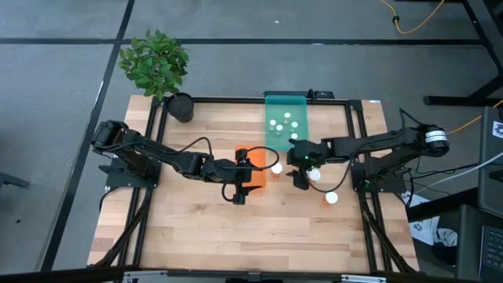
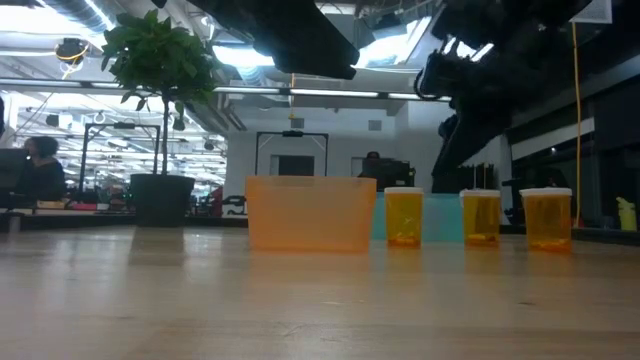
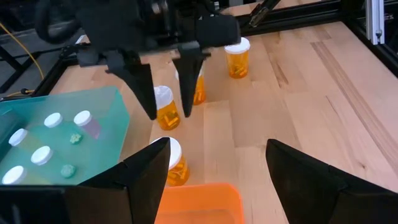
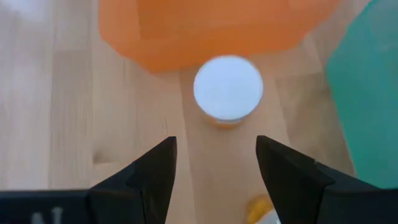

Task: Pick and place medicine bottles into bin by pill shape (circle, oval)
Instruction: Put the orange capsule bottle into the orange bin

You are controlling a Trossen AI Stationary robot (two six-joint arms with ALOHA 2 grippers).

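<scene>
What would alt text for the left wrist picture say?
Four amber bottles with white caps stand on a wooden table, with the right gripper hanging open above them. A teal bin holds more bottles; an orange bin sits nearest.

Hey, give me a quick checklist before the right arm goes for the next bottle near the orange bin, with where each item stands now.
1. Right gripper jaws open and empty: ok.
2. Target bottle upright, capped, ahead of the jaws: ok.
3. Jaws around the bottle: not ok, they hang short of it.
4. Room beside the orange bin: cannot tell, the bottle stands close to it.
5. Left gripper clear of the target: cannot tell, it hovers open over the orange bin.
6. Pill shape inside the bottle: cannot tell.
</scene>
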